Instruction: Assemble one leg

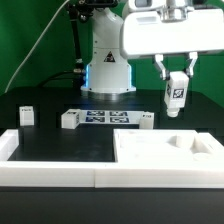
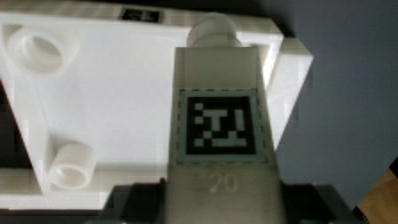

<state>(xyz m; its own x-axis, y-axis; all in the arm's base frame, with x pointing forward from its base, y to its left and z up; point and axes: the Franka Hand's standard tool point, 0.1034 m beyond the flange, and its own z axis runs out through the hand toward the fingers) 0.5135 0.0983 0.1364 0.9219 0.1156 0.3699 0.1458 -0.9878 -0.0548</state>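
My gripper [image 1: 176,80] is shut on a white leg [image 1: 176,95], a small post with a black-and-white marker tag on its face. It holds the leg upright in the air, above the far right part of the large white panel [image 1: 165,158]. In the wrist view the leg [image 2: 222,110] runs out from between my fingers, tag toward the camera, with the panel [image 2: 98,100] and its recessed corner below it. Three more legs lie on the table: one at the exterior view's left [image 1: 26,116], one left of the marker board [image 1: 69,120], one right of it [image 1: 146,120].
The marker board [image 1: 105,118] lies flat in front of the robot base [image 1: 108,75]. A white rail [image 1: 50,172] runs along the table's near edge and turns up at the left. A green backdrop stands behind.
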